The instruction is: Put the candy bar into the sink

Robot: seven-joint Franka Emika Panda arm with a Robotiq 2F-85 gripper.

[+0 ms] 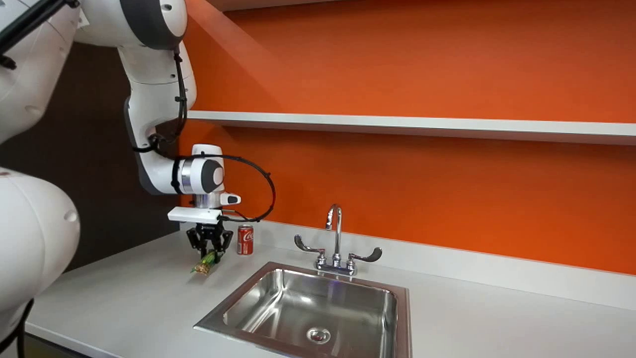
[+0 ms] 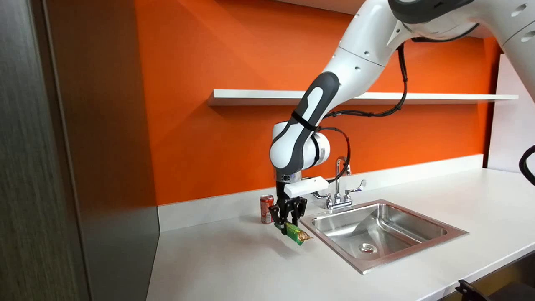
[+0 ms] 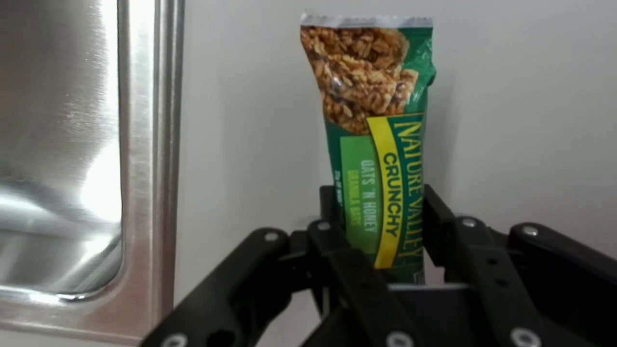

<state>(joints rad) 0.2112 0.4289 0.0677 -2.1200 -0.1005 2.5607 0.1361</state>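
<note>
The bar (image 3: 378, 154) is pinched between the fingers (image 3: 438, 226) over the bench (image 3: 250, 120), right of centre in the wrist view, long axis running up the frame. The sink (image 3: 142, 193) lies at left, so the carry likely goes sideways.

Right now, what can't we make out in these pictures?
Granola bar: lower end hidden by the gripper in the wrist view.
Sink: part of its near rim cut off by the bottom edge in an exterior view.
Drain: inner detail too small in both exterior views.
Red can: fine lettering too small to read in an exterior view.
</note>
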